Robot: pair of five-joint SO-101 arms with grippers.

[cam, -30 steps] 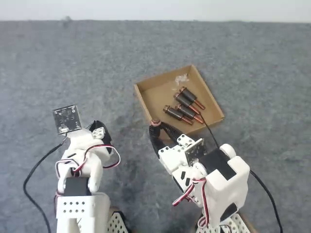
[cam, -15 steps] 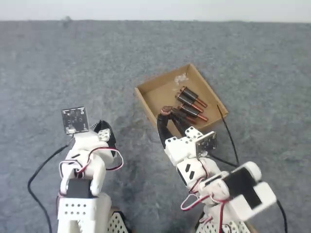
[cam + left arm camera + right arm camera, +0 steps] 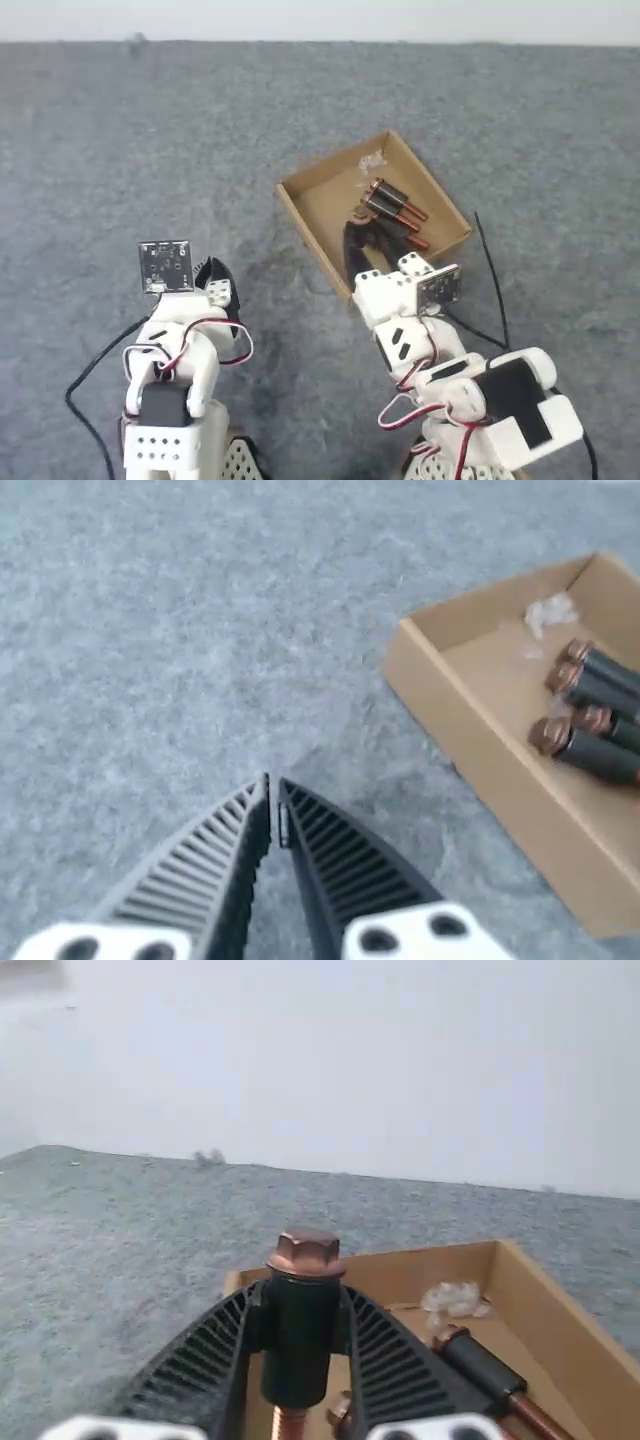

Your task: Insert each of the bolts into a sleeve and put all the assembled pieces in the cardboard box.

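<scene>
The bolt in its sleeve is clamped tight between the fingers of my right gripper. It stands up, with its coppery head poking out above my fingertips. A second ago I held it over the grey mat, just outside the near wall of the cardboard box. Since then I have swung forward, and now my fingers hang over the inside of the box. The finished pieces lie on the box floor just past my fingertips and a little to one side (four, as far as I can count). So I think this piece is nearly home. What is left is to go lower and let go without bumping the others.

My left gripper has its fingers pressed together with nothing between them. It hangs over the mat, with the box well off to the side of its fingertips. It has shifted only a little, and I think it has no job right now.
</scene>
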